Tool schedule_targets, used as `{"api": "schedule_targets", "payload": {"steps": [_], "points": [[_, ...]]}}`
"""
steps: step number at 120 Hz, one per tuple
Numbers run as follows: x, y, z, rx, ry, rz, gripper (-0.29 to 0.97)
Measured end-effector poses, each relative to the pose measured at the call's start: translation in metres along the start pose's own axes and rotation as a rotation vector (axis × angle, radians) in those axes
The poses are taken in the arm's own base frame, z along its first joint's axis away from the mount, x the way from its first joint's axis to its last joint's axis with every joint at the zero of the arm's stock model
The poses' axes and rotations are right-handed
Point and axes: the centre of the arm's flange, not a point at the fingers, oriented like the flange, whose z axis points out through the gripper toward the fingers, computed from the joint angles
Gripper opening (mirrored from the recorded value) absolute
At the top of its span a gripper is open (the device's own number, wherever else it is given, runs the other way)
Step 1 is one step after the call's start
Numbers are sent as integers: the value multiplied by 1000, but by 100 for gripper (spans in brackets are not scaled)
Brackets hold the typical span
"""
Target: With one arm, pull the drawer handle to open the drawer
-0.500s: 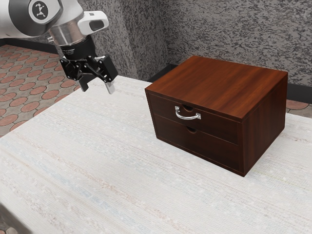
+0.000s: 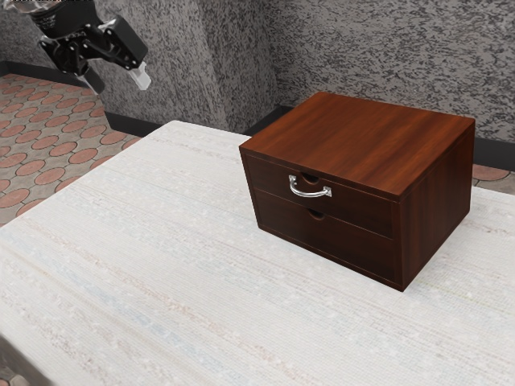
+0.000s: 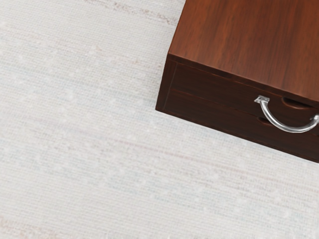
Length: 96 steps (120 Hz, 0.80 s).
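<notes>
Claw (image 2: 118,78) sits high in the upper left corner of the exterior view, fingers (image 2: 142,79) spread apart with nothing between them, well above the table (image 2: 161,265). Cabinet (image 2: 362,137) is right of centre in that frame. Its upper drawer (image 2: 354,203) looks fully shut, front flush with the body, and the silver handle (image 2: 310,190) sits on it near mid-frame, well apart from the claw. Lower drawer (image 2: 338,237) has only a notch, no pull. Wrist view catches the cabinet's front corner and the handle (image 3: 285,124) off to one side of the hand, so I'd say it's not lined up yet. Judgement: approach phase, pull not started. Risks: the handle is a thin bow standing only slightly off the drawer front, so a fingertip could hit the face or the cabinet's top edge before the claw straddles the bar. A grab off-centre or on the bow's end would likely slip once the load comes on. A pull angled off the slide direction could bind the drawer or drag the whole cabinet across the table, since nothing visibly anchors it.
</notes>
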Motion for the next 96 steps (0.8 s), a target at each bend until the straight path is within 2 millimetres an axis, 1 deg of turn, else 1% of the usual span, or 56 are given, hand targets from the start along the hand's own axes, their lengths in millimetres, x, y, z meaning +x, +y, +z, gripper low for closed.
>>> {"api": "schedule_targets", "payload": {"steps": [16, 20, 28, 31, 34, 40, 44, 52, 58, 62, 68, 77, 87, 96], "points": [[1, 27, 14, -17, -32, 48, 68], [1, 32, 25, -18, -56, 56, 68], [-4, 32, 55, -7, -131, 55, 68], [-16, 30, 63, 0, -150, 49, 68], [-30, 28, 66, 6, -156, 42, 68], [-59, 27, 64, 16, -143, 34, 68], [-73, 27, 61, 17, -132, 33, 68], [-99, 29, 65, 0, -174, 29, 68], [-119, 36, 70, -23, -225, 33, 68], [-129, 40, 70, -35, -247, 39, 68], [-141, 52, 74, -36, -277, 86, 68], [-147, 60, 89, -20, -287, 221, 68], [-142, 63, 94, -26, -279, 404, 68], [-144, 82, 96, -30, -276, 585, 68]]}}
